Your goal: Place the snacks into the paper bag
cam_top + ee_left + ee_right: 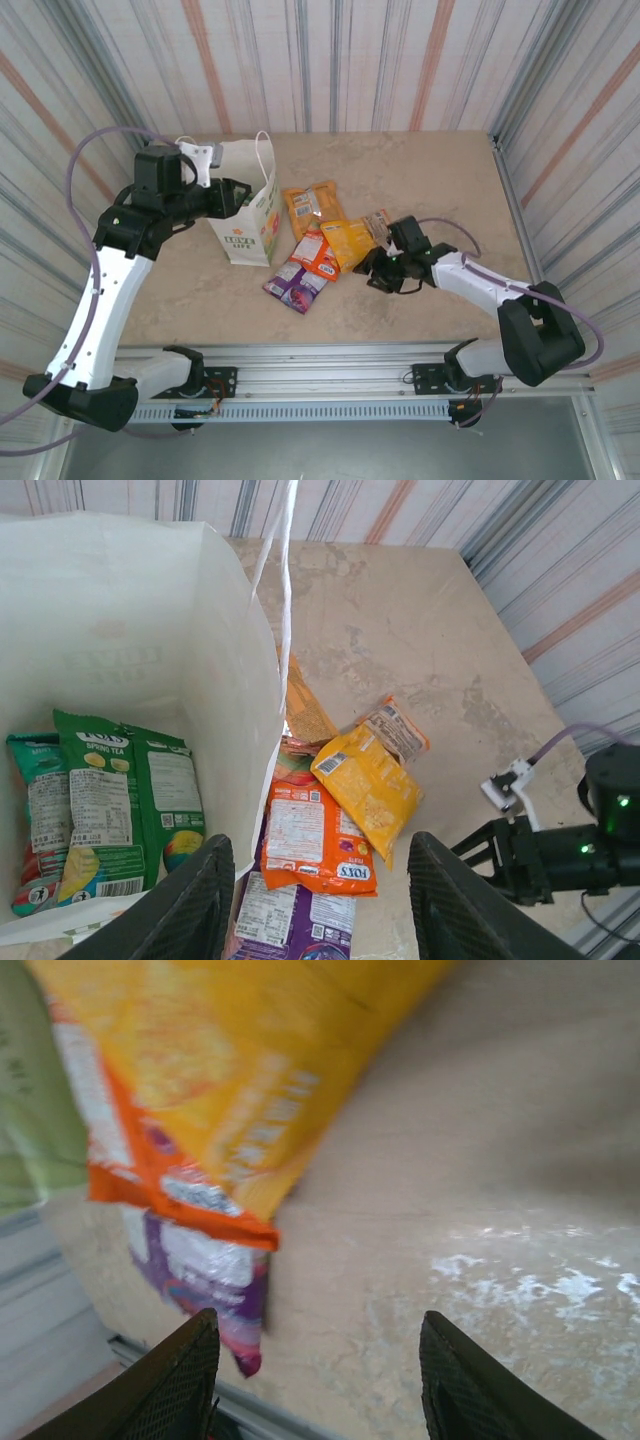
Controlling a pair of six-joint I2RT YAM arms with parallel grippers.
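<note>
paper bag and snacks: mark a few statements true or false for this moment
1. The green packet lies inside the paper bag. True.
2. The purple packet is inside the bag. False: it lies on the table beside the bag.
3. The left claw is open and empty. True.
4. The right claw grips the yellow packet. False: it is open, the packet lying beyond its fingertips.
5. The bag lies on its side. False: it stands upright.

White paper bag (246, 232) stands upright, green packet (108, 802) inside; orange packet (350, 240) and purple packet (295, 285) lie beside it.
</note>
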